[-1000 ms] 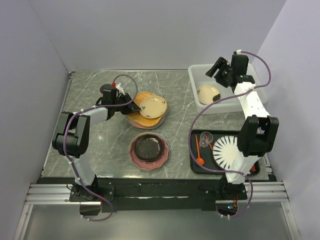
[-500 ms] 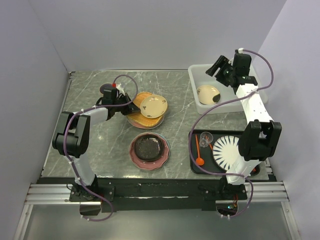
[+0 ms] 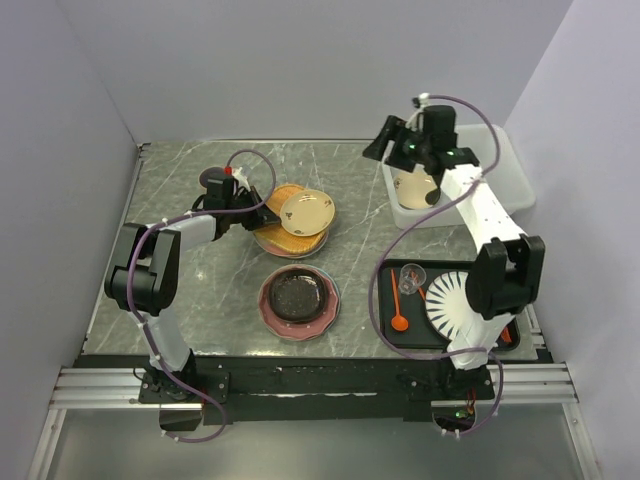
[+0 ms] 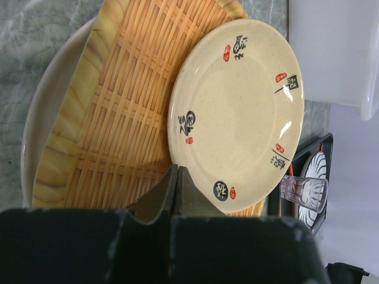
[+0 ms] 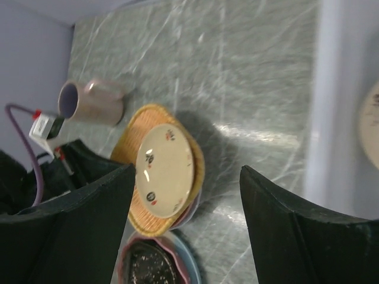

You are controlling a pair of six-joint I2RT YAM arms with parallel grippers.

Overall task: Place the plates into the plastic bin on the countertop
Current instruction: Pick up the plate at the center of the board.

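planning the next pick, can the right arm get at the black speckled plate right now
Probably yes. The black speckled plate sits uncovered on a pink plate, bare countertop lies between it and the open right gripper, and the left gripper holds a small cream plate off that path.

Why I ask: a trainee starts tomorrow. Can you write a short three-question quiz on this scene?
1. True or false: the left gripper is shut on the rim of the small cream plate.
2. What lies in the plastic bin? A) another cream plate; B) a fork; C) nothing.
3. Fill in: the right gripper is ___.
Key: 1 true; 2 A; 3 open.
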